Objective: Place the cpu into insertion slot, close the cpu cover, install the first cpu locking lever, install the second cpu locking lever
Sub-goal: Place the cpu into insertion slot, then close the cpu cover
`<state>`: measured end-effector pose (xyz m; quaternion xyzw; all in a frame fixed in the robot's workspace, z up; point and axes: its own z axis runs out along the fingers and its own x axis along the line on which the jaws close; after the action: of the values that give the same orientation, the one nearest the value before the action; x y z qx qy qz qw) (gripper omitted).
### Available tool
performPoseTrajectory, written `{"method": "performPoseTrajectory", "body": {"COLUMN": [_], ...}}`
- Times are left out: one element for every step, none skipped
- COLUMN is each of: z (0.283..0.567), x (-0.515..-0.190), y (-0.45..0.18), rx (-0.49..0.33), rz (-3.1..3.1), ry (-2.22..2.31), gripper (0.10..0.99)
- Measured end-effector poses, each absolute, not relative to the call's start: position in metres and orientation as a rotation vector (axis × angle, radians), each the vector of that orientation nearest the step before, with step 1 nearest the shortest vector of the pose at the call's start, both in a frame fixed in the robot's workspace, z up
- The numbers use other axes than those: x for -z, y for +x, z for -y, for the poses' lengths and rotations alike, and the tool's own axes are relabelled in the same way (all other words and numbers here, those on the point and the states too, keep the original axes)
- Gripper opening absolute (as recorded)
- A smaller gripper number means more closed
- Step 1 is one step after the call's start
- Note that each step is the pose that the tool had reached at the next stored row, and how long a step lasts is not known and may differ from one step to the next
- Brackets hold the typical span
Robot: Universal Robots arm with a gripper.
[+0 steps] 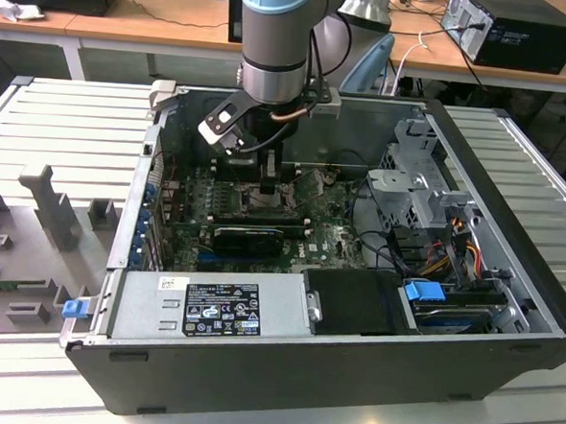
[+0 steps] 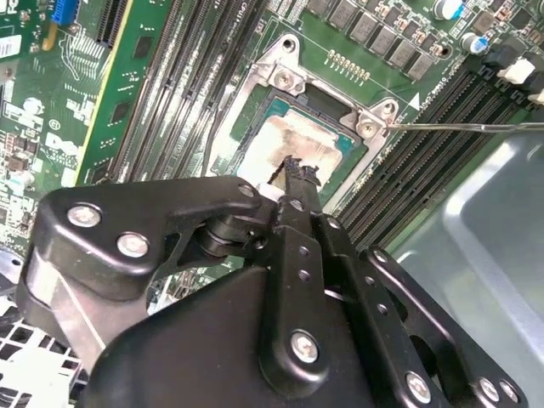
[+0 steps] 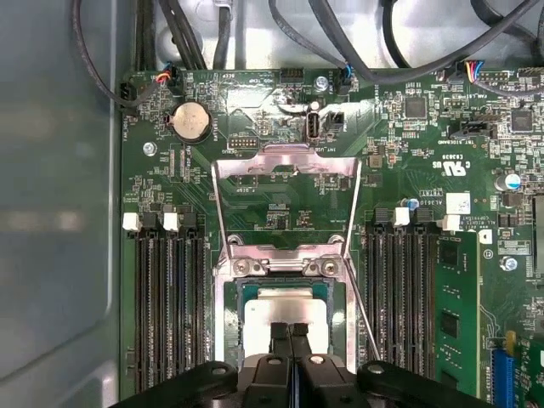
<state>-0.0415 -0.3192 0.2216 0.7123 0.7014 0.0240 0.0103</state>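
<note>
Inside the case (image 1: 254, 364) on the bench (image 1: 78, 113), fingers (image 3: 280, 340) pressed together sit just over the cpu (image 3: 285, 306), which should lie flat in the slot (image 3: 228, 314).

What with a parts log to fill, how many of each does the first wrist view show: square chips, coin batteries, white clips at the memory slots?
Square chips: 2
Coin battery: 1
White clips: 4
Total: 7

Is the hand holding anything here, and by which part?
Nothing: the hand is shut on nothing, tips over the cpu lying in the insertion slot.
</note>
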Motion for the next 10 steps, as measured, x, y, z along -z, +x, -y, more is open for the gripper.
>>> {"method": "performPoseTrajectory", "body": {"z": [0.3192, 0.3192, 0.3192, 0.3191, 0.3197, 0.3199, 0.32, 0.3202, 0.3205, 0.3207], "x": [-0.2248, -0.226, -0.2264, -0.2267, -0.2268, -0.2267, -0.2268, -0.2267, -0.2268, -0.2268], "y": [-0.0415, -0.0417, -0.0417, -0.0417, -0.0416, -0.0402, -0.0378, -0.0361, -0.0343, -0.0317], "rx": [-0.075, -0.075, -0.075, -0.075, -0.081, -0.081, -0.08, -0.08, -0.08, -0.08], "rz": [-2.189, -2.189, -2.189, -2.189, -2.191, -2.192, -2.191, -2.191, -2.191, -2.191], "ry": [2.223, 2.223, 2.223, 2.223, 2.226, 2.226, 2.226, 2.227, 2.227, 2.227], "gripper": [0.106, 0.106, 0.106, 0.106, 0.106, 0.106, 0.106, 0.106, 0.106, 0.106]}}
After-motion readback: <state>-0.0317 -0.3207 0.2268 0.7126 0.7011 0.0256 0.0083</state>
